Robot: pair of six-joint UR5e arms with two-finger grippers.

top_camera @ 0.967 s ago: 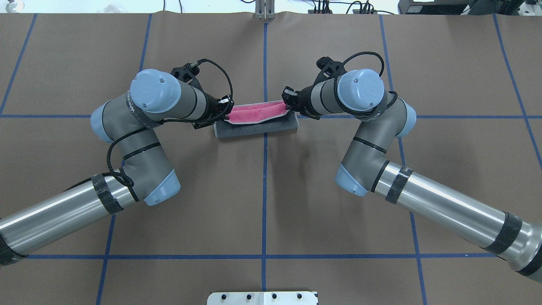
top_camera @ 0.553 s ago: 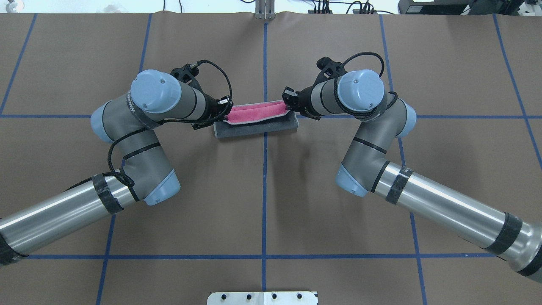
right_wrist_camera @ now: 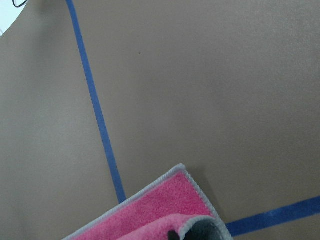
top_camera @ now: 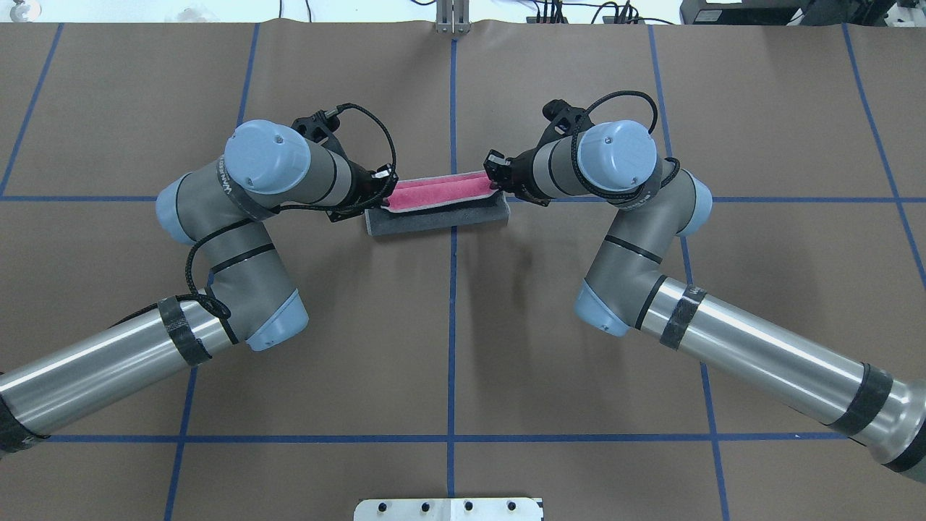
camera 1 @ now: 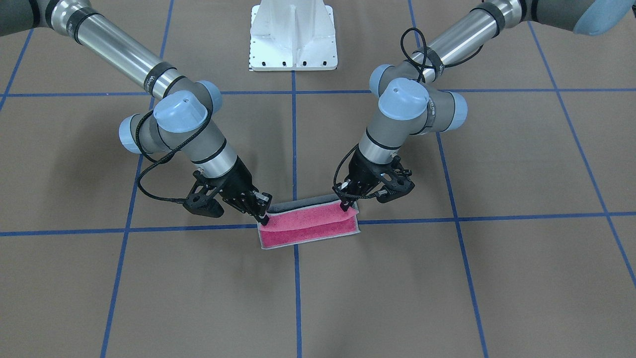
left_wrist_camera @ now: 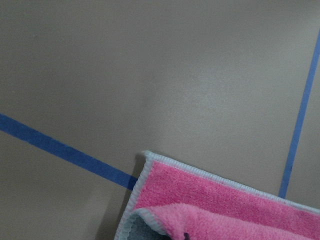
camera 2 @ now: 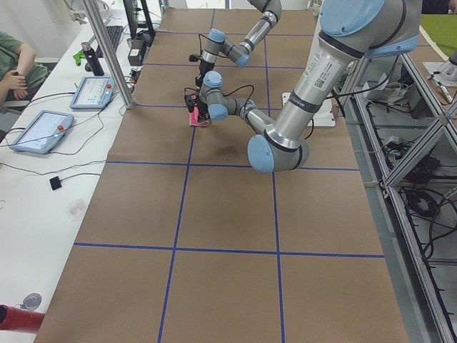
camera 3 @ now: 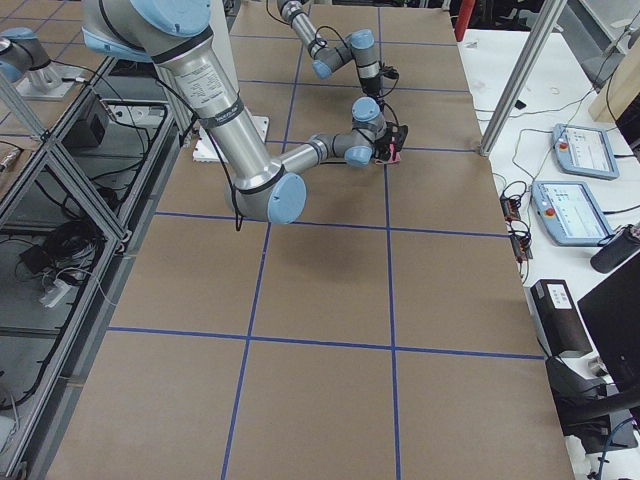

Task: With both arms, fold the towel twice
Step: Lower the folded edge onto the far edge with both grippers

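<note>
The towel (top_camera: 434, 217) lies at the table's middle, grey face up on my side, with a pink strip (top_camera: 438, 191) doubled over along its far edge. From the front the towel (camera 1: 310, 229) shows mostly pink. My left gripper (top_camera: 387, 192) is shut on the lifted edge at the towel's left end, and my right gripper (top_camera: 494, 185) is shut on it at the right end. In the front view the left gripper (camera 1: 343, 205) and right gripper (camera 1: 263, 219) pinch those corners just above the cloth. Each wrist view shows a curled pink towel (left_wrist_camera: 225, 200) corner, towel (right_wrist_camera: 155, 212), at the bottom.
Blue tape lines (top_camera: 452, 325) grid the brown table. The white pedestal base (camera 1: 293, 35) stands at my side. A metal post (top_camera: 452, 18) sits at the far edge. Beyond it a side bench holds tablets (camera 2: 89, 91), with a person's arm (camera 2: 18, 64) nearby.
Both grippers have kept the held edge almost still. The pink strip looks much the same. The grips are unchanged.
</note>
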